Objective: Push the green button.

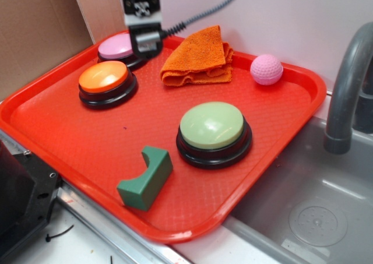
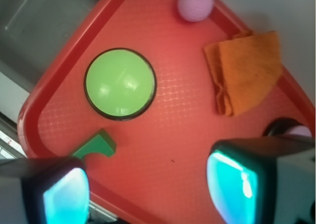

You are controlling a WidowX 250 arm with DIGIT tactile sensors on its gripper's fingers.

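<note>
While the gripper [image 1: 144,38] hangs over the back left part of the red tray [image 1: 70,130], just above and beside the pink button [image 1: 118,47], the green button [image 1: 211,126] sits well apart from it, toward the tray's front right. Exterior view: green button is a pale sage dome on a wider black base, upright, resting on the tray floor, nothing touching its cap. Largest of the three buzzers.

Wrist view: two fingers frame the bottom of the picture, left finger pad [image 2: 64,194] and right finger pad [image 2: 232,182], with a wide stretch of bare tray between them. Jaws spread, nothing between them. Green button [image 2: 120,84] appears above and between the fingers, offset toward the left one, clearly away from both.

Other items on the tray:
- orange button [image 1: 106,78], left side, just in front of the pink one; the two black bases are near each other.
- dark green notched block [image 1: 145,178], front edge, just beside the green button on its left, apart from it. Much of it shows in the wrist view [image 2: 96,146].
- orange cloth [image 1: 198,59], folded, back centre, just right of the gripper.
- pink golf ball [image 1: 266,69], back right, near the tray rim.

Grey sink basin [image 1: 303,206] and faucet [image 1: 347,83] lie to the right of the tray.
</note>
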